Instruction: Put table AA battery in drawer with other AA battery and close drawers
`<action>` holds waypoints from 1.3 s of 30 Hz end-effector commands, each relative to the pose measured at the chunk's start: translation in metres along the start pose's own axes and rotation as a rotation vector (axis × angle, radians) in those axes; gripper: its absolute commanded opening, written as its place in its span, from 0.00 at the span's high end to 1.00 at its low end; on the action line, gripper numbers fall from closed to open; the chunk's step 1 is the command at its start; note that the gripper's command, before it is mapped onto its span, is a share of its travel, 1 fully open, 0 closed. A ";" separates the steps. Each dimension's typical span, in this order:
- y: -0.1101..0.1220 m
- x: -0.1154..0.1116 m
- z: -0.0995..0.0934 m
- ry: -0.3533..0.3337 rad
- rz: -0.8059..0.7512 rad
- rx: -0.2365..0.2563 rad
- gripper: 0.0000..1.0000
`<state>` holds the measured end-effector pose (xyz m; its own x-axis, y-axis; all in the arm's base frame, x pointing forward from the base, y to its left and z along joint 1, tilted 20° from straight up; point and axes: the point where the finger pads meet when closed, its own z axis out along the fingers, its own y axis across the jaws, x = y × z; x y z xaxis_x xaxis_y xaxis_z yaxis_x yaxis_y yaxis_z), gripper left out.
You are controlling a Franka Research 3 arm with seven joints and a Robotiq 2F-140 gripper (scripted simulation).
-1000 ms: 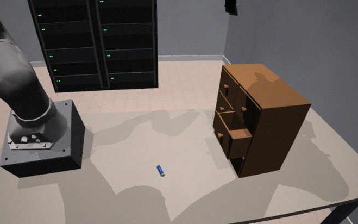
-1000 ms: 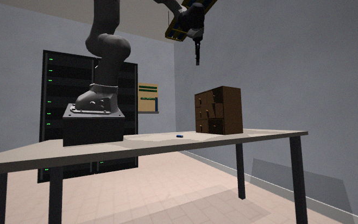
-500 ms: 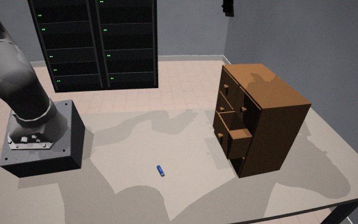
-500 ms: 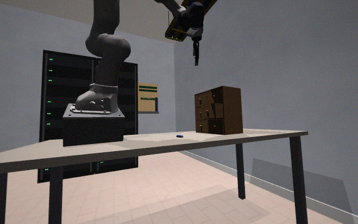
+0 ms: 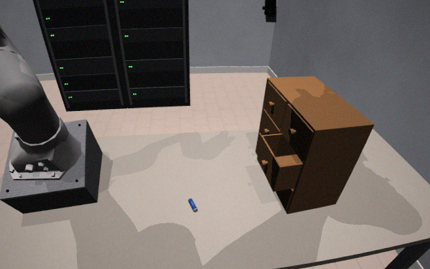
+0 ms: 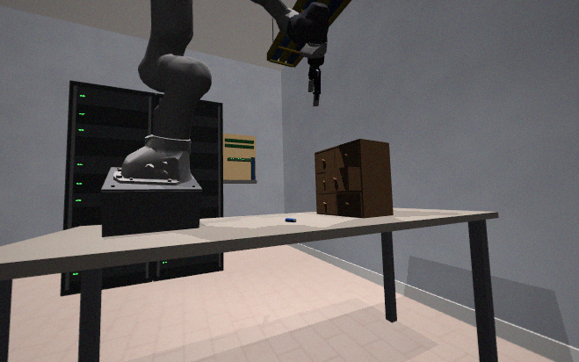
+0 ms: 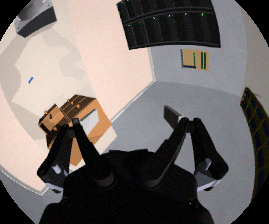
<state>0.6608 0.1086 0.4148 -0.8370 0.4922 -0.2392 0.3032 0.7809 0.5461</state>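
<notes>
The AA battery (image 5: 192, 205) (image 6: 290, 220) (image 7: 30, 80) is blue and lies on its side on the table, in front of the chest. The small brown chest (image 5: 337, 160) (image 6: 376, 179) (image 7: 103, 120) stands upright. One drawer (image 5: 286, 175) (image 6: 351, 178), in the middle row of the column nearer the top and exterior views, stands pulled out; the others look pushed in. A small dark thing or shadow shows in the open drawer in the wrist view; I cannot tell what it is. My gripper (image 6: 313, 95) (image 7: 130, 113) is open and empty, high above the chest.
The arm's base block (image 5: 91, 174) (image 6: 149, 213) stands on the table, across from the chest's drawer fronts. A grey wall (image 5: 403, 66) rises behind the chest. A black server rack (image 5: 153, 49) (image 6: 111, 148) stands beyond the table. Small knobs stick out of the drawer fronts.
</notes>
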 end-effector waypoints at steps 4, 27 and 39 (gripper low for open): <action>-0.016 0.019 -0.003 0.051 -0.080 0.093 0.00; -0.036 0.032 -0.009 0.091 -0.148 0.183 0.00; -0.056 0.042 -0.017 0.126 -0.206 0.273 0.00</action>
<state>0.6072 0.0813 0.3906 -0.9315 0.2844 -0.2269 0.2179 0.9355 0.2782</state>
